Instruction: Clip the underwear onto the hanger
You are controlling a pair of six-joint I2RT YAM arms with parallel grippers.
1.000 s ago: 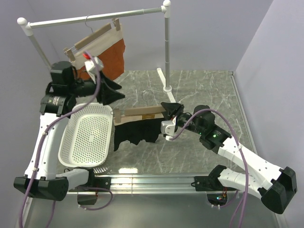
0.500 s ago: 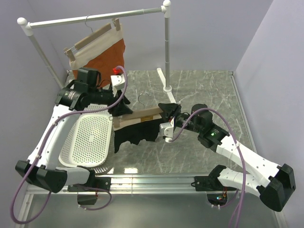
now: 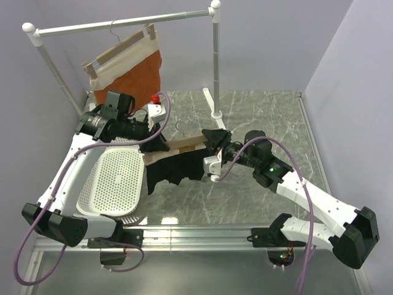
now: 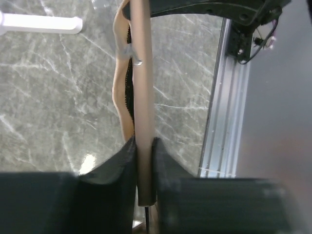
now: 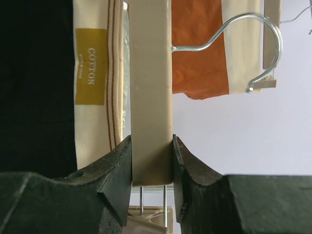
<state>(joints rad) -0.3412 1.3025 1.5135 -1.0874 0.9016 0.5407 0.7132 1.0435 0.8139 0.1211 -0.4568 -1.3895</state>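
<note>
This is a robot test cell in a lab rather than a home. Plain lilac-grey partition walls [image 3: 276, 43] box in a marble-patterned worktop [image 3: 258, 117]. A left arm [image 3: 61, 184] and a right arm [image 3: 313, 200], white and black, are bolted to an aluminium rail [image 3: 196, 233] at its near edge. A small white garment rack [image 3: 123, 22] and a perforated plastic basket [image 3: 116, 178] stand on the worktop.

Rust-orange garment [image 3: 138, 70] hangs from white rail [image 3: 80, 27]; perforated white basket [image 3: 116, 178] on marble table [image 3: 258, 117].
</note>
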